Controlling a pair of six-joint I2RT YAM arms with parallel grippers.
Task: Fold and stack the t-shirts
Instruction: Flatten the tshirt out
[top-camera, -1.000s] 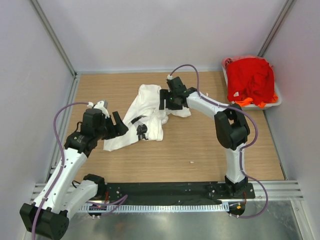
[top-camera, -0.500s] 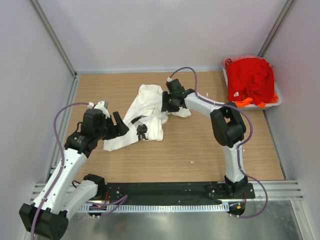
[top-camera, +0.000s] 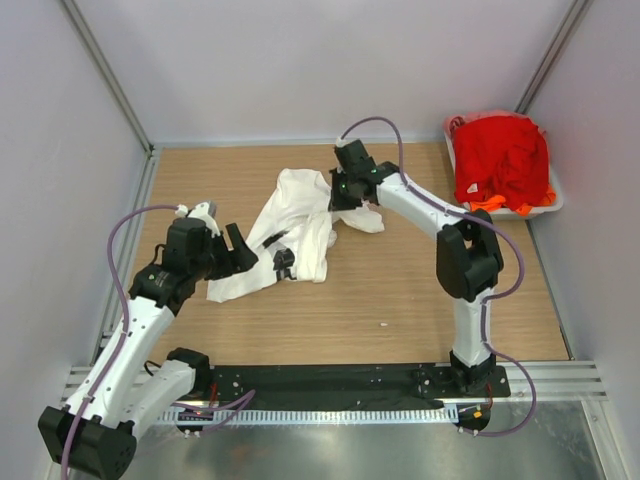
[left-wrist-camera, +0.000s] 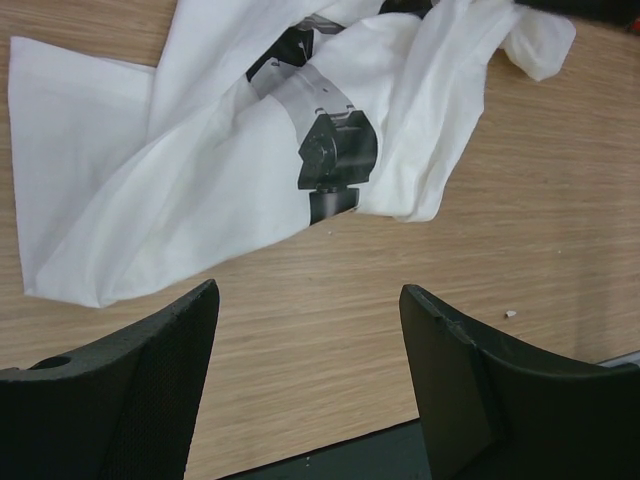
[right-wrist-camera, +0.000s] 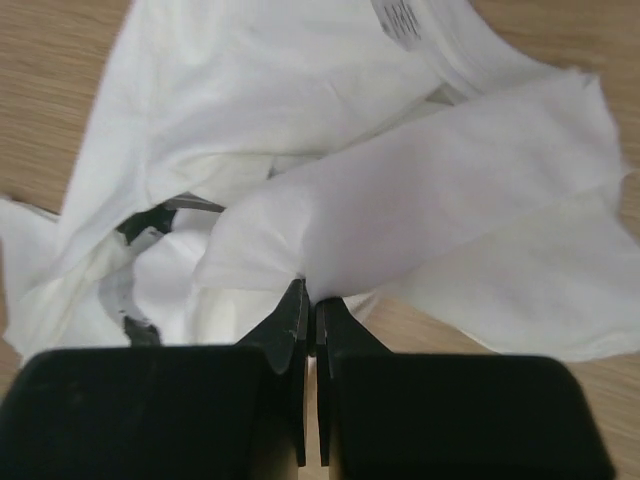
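From above, the white t-shirt (top-camera: 290, 235) is lying crumpled on the worktop (top-camera: 400, 290), left of centre, while the red and orange t-shirts (top-camera: 500, 160) are sitting heaped in the tub (top-camera: 553, 203) at the far right. The left tool (top-camera: 238, 250) is hovering at the shirt's near-left edge, and the right tool (top-camera: 338, 192) is reaching onto its far-right part.

In the left wrist view, the left tool is gaping wide, gripping nothing.

In the right wrist view, the right tool is pinching a fold of white cloth, fully closed.

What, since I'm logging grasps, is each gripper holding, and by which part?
Right gripper pinches a loose fold at the right edge of the crumpled white cloth t-shirt; left gripper is open, empty.
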